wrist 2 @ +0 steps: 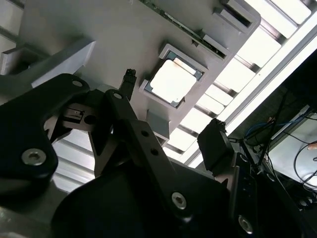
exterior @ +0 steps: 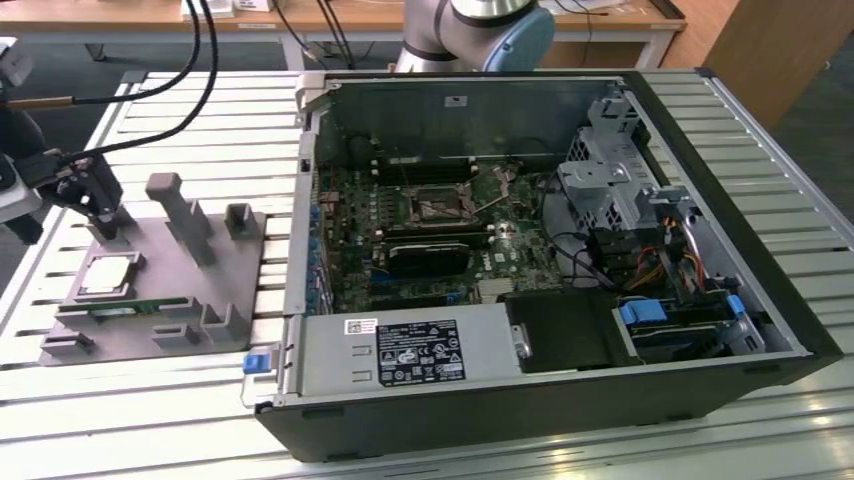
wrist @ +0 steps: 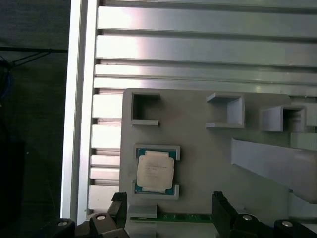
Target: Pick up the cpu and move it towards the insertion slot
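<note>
Black gripper (wrist: 167, 197) fingers hang wide open and empty near the small silvery square cpu (wrist: 155, 171), seated in its grey fixture (wrist: 208, 153) pocket. Pickup's not done yet, I reckon; square silver-framed insertion slot (exterior: 438, 207) sits well apart. Grab needs squared-up fingers.

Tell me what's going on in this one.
The arm's end effector hangs open over the grey tray and holds nothing. The cpu lies in its recess in that tray, not gripped. The slot is inside the open case, near the exterior view's middle.
</note>
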You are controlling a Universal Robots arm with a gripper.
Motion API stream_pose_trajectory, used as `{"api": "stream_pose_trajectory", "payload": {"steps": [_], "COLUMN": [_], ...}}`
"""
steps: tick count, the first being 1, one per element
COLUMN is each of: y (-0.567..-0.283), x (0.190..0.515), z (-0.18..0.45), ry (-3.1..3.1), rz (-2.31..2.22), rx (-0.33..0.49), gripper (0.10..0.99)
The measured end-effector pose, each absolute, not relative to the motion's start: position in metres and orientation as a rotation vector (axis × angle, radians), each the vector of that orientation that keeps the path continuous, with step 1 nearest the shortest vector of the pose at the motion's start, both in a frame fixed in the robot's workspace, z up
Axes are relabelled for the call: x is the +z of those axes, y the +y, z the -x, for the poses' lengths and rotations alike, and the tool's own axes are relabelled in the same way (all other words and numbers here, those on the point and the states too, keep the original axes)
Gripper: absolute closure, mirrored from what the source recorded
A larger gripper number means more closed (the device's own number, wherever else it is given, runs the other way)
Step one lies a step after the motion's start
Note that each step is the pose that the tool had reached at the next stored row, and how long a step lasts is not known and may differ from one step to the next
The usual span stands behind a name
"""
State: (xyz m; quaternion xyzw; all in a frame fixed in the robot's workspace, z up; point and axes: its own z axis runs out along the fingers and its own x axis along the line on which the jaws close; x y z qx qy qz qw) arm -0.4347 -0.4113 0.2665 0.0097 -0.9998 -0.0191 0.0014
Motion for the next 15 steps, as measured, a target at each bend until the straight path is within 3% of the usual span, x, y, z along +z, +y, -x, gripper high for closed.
{"api": "stream_pose_trajectory", "payload": {"steps": [15], "y": [-0.414], "x": [0.239], "z": [0.435], "ry": [-3.138], "rz": [-0.03], "rx": [-0.06], "gripper": [0.31]}}
